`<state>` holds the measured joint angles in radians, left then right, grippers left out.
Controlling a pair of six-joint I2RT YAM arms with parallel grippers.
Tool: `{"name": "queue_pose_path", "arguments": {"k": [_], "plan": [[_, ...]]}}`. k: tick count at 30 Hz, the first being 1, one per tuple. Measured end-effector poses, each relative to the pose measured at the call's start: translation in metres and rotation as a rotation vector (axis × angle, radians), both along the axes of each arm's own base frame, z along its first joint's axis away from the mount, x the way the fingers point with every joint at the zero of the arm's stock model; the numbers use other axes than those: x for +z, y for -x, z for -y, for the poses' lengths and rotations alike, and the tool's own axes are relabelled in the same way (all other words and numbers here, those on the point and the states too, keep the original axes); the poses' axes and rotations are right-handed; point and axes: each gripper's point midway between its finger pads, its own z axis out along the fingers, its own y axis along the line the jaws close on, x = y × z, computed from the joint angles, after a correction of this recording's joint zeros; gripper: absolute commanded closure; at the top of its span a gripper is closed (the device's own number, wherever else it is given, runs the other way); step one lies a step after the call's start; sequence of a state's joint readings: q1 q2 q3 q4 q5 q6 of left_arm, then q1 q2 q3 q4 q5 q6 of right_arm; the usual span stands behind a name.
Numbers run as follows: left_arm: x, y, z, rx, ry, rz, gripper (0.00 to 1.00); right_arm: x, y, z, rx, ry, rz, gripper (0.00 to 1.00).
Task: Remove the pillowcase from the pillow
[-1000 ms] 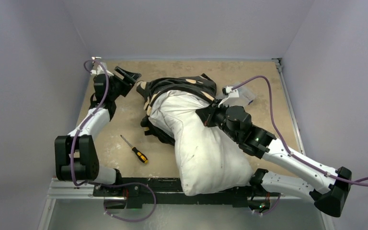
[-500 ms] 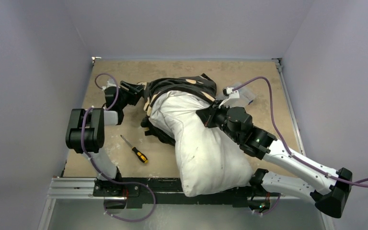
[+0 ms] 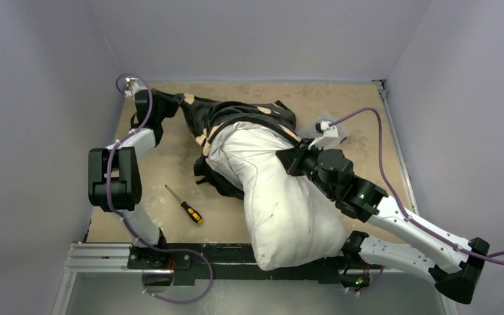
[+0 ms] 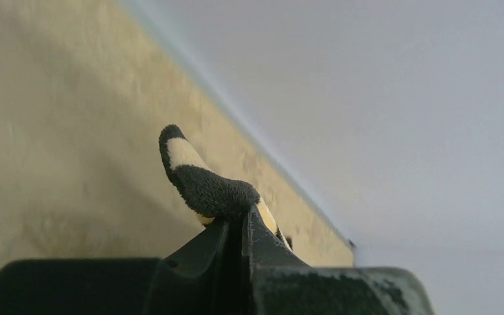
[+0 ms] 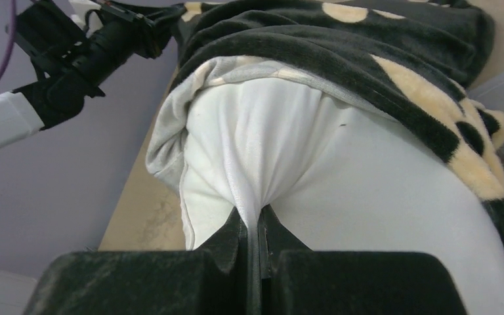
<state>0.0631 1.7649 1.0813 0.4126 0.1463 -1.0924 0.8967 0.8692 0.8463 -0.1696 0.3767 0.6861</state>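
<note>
The white pillow [image 3: 282, 197] lies lengthwise down the middle of the table, its near end over the front rail. The black pillowcase [image 3: 249, 115] with tan motifs is bunched round its far end, grey lining showing at the mouth [image 5: 170, 125]. My left gripper [image 3: 164, 104] is at the far left and shut on a stretched corner of the pillowcase [image 4: 203, 187]; the black and tan tip pokes out past the jaws. My right gripper [image 3: 295, 161] is shut on a pinch of the pillow [image 5: 262, 151] on its right side.
A screwdriver [image 3: 185, 206] with an orange and black handle lies on the table left of the pillow. A clear plastic container [image 3: 338, 134] sits behind my right wrist. Grey walls close in the table on the far, left and right sides.
My left gripper closed on the pillowcase's left corner and pulled it toward the far left corner, stretching the fabric out. The right arm shifted slightly right with the pillow.
</note>
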Motion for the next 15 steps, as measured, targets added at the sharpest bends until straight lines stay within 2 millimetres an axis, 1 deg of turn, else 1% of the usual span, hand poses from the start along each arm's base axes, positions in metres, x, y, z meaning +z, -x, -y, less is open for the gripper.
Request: {"name": "queue_pose_path", "arguments": {"k": [3, 5, 6, 8, 10, 11, 13, 15], "plan": [[0.053, -0.021, -0.026, 0.097, -0.126, 0.038, 1.0, 0.009, 0.004, 0.013, -0.031, -0.025, 0.011, 1.0], [0.085, -0.028, -0.043, 0.154, -0.197, 0.059, 1.0, 0.015, 0.007, 0.019, -0.047, -0.046, 0.02, 1.0], [0.095, -0.03, -0.051, 0.179, -0.221, 0.064, 1.0, 0.018, 0.007, 0.021, -0.051, -0.056, 0.023, 1.0], [0.117, -0.031, -0.074, 0.241, -0.267, 0.061, 1.0, 0.022, 0.008, 0.023, -0.058, -0.079, 0.027, 1.0], [0.128, -0.031, -0.096, 0.29, -0.291, 0.045, 1.0, 0.025, 0.009, 0.024, -0.064, -0.097, 0.024, 1.0], [0.129, -0.031, -0.108, 0.313, -0.301, 0.029, 1.0, 0.025, 0.009, 0.024, -0.066, -0.103, 0.021, 1.0], [0.124, -0.034, -0.129, 0.353, -0.321, -0.019, 1.0, 0.025, 0.009, 0.024, -0.071, -0.112, 0.013, 1.0], [0.109, -0.037, -0.142, 0.368, -0.342, -0.08, 1.0, 0.023, 0.01, 0.025, -0.074, -0.118, 0.001, 1.0]]}}
